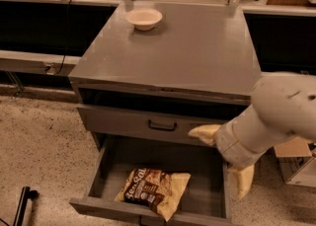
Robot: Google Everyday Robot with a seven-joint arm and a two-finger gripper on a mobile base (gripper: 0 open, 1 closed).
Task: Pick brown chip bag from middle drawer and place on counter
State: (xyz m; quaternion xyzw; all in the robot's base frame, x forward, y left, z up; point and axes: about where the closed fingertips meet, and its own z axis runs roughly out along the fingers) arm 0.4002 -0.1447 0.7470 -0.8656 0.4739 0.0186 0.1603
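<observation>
Brown chip bag (153, 190) lies flat in open middle drawer (163, 155), near front panel, untouched. Tool (216, 165) hangs over drawer's right side, fingers spread, empty. Risk: crinkly bag slips from shallow pinch; arm clips upper drawer front (128, 121) descending

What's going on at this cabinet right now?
The robot's gripper hangs at the right side of the open drawer, fingers spread and empty. The chip bag lies flat on the drawer floor near the front, to the left of the gripper and not touched by it. Nothing has been moved to the counter yet; a bowl sits near its back edge.
</observation>
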